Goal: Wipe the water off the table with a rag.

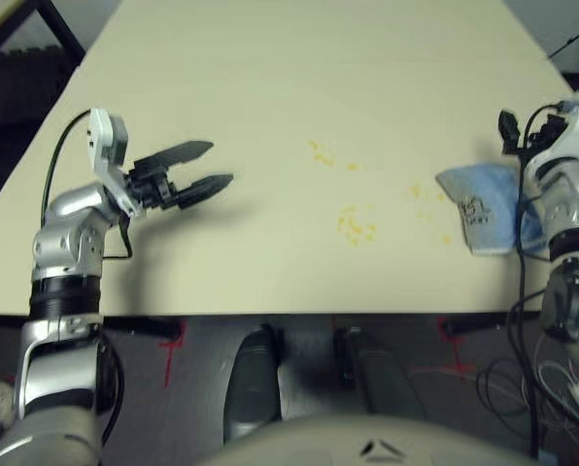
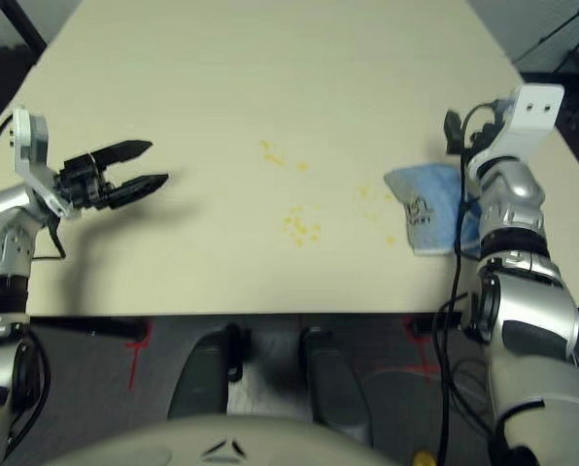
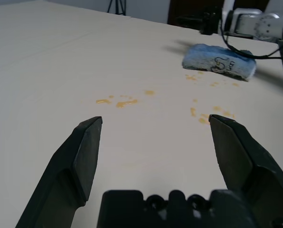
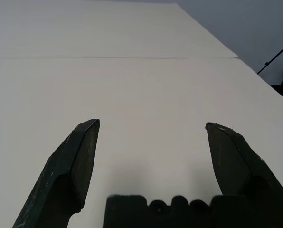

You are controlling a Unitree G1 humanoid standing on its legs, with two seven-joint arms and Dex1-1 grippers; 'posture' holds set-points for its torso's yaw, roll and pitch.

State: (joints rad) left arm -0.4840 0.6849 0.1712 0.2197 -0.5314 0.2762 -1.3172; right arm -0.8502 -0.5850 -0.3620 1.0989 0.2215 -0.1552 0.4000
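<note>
Left eye view: one pale cream worktop [image 1: 270, 116], smooth and matte, a faint straight seam across it. Upon it, one rag [image 1: 498, 204], light-blue terry cloth, lying somewhat bunched toward the robot's right side, near the edge closest to the robot, partly behind the right forearm and its black cable. White patch [image 1: 475, 212] on the rag, bearing dark handwritten marks in more than one line; wording not legible with certainty. No brand name can be read.

Water [image 1: 356, 225], yellow-orange droplets in scattered clusters: one near the middle of the worktop, one farther from the robot, and a sparser one just beside the rag.

Left gripper [image 1: 204, 167], two black fingers, spread wide, holding nothing, above the worktop well apart from the rag. Right gripper [image 4: 152, 124], two black fingers, likewise wide and empty, over a bare stretch of worktop beyond the rag.

Floor [image 1: 299, 359]: grey, with red marks [image 1: 170, 348].
</note>
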